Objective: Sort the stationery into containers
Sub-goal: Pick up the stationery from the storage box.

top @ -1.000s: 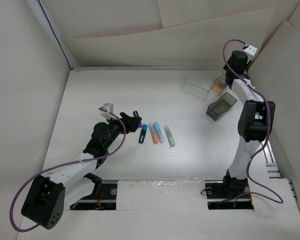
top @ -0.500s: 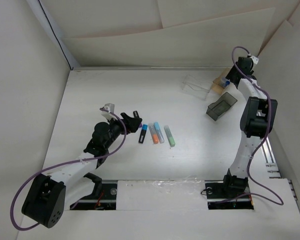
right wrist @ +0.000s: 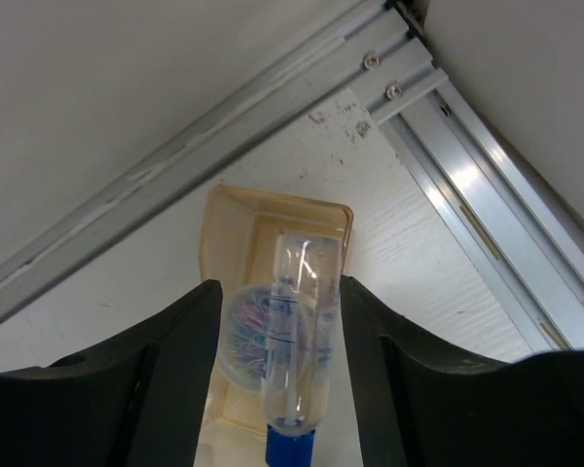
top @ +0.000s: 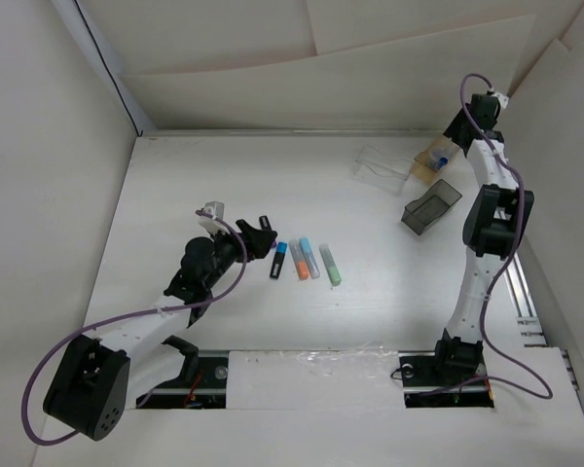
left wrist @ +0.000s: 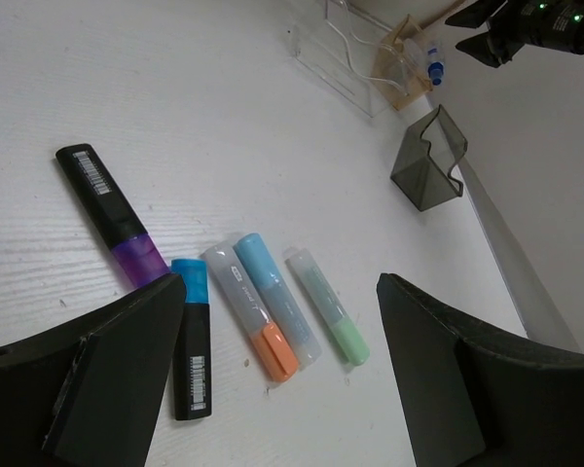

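Five markers lie side by side mid-table: a black one with a purple end [left wrist: 112, 219], a black one with a blue end [left wrist: 190, 341], and pale ones with orange [left wrist: 253, 316], light-blue [left wrist: 273, 297] and green [left wrist: 328, 316] ends. My left gripper [left wrist: 280, 292] [top: 263, 233] is open and empty just above them. A clear bottle with a blue cap [right wrist: 297, 341] [top: 441, 156] rests in the tan box [right wrist: 229, 219] [top: 428, 163]. My right gripper [right wrist: 280, 292] [top: 459, 128] is open above it, fingers either side.
The clear box [top: 382, 165] and the dark grey box [top: 431, 206] stand at the back right next to the tan one. A metal rail [right wrist: 467, 195] and the enclosure walls run close behind the right gripper. A round streaked thing [right wrist: 241, 331] lies in the tan box.
My right gripper has come down over the tan box, towards the blue-capped bottle there. The left arm has hardly moved.
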You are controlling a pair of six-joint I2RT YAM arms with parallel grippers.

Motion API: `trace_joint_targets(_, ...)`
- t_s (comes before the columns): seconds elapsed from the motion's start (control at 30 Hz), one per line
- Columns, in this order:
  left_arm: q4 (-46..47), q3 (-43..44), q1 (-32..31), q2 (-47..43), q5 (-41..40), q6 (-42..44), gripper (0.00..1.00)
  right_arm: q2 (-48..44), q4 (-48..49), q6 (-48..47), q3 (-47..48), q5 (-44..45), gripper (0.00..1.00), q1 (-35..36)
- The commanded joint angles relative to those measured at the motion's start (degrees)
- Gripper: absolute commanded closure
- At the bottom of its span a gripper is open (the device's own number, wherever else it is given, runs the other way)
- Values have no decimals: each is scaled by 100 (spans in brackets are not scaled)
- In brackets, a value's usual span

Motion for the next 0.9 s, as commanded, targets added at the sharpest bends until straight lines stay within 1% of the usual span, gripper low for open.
trace_joint_targets(0.0, 170, 142, -1, 9, 56, -27, 23, 153, -349, 60, 296, -48, 43, -46)
trace_joint_targets(0.17, 170, 142, -1, 9, 56, -27, 23, 337, -463, 60, 463, 13, 44, -46)
trace_joint_targets(0.27, 170, 142, -1, 9, 56, -27, 23, 417, -463, 60, 525, -109, 49, -46)
trace_joint_targets(0.33, 170, 142, -1, 9, 56, -27, 23, 487, -515, 113, 717, -171, 49, -46)
trace_joint_targets(0.43, 170, 142, -1, 62, 56, -27, 23, 610, -516, 165, 788, -171, 54, -46)
trace_joint_targets(0.47, 170, 142, -1, 62, 56, -27, 23, 610, -516, 165, 788, -171, 60, -46)
trace_joint_targets(0.57, 170, 142, -1, 62, 56, -27, 23, 549, -446, 165, 613, -224, 71, -46)
trace_joint_targets(0.6, 222, 142, -1, 123, 56, -27, 23, 427, -306, 165, 508, -224, 77, -46)
trace_joint_targets(0.7, 222, 142, -1, 124, 56, -27, 23, -3, 37, 165, -54, -224, 87, -46)
trace_joint_targets(0.83, 222, 142, -1, 124, 109, -27, 23, -540, 669, 218, -556, -224, 88, -46)
trace_joint_targets(0.87, 222, 142, -1, 124, 109, -27, 23, -628, 749, 218, -617, -85, 88, 14)
